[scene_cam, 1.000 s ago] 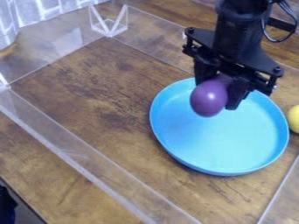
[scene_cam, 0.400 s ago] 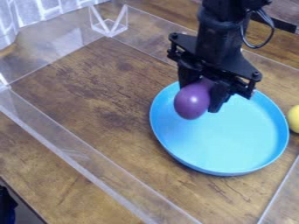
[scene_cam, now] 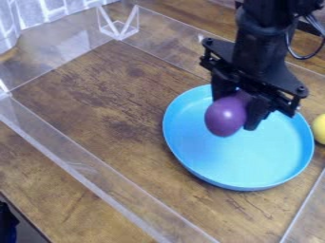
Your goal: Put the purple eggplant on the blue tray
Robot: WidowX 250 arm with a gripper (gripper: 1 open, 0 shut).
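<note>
The purple eggplant (scene_cam: 225, 118) is glossy and egg-shaped, and my black gripper (scene_cam: 237, 112) is shut on it from above, fingers on either side. It hangs over the left half of the blue tray (scene_cam: 273, 161), a large round light-blue plate on the wooden table. Whether the eggplant touches the tray's surface I cannot tell. The arm comes down from the top right of the camera view.
A yellow round fruit (scene_cam: 318, 128) lies just past the tray's right rim. Clear acrylic walls (scene_cam: 76, 161) run along the left and front of the wooden table (scene_cam: 102, 104). A clear plastic stand (scene_cam: 120, 20) sits at the back left.
The gripper with the eggplant swung left over the tray, then came back right and a little lower, now over the tray's left half. The grip is unchanged.
</note>
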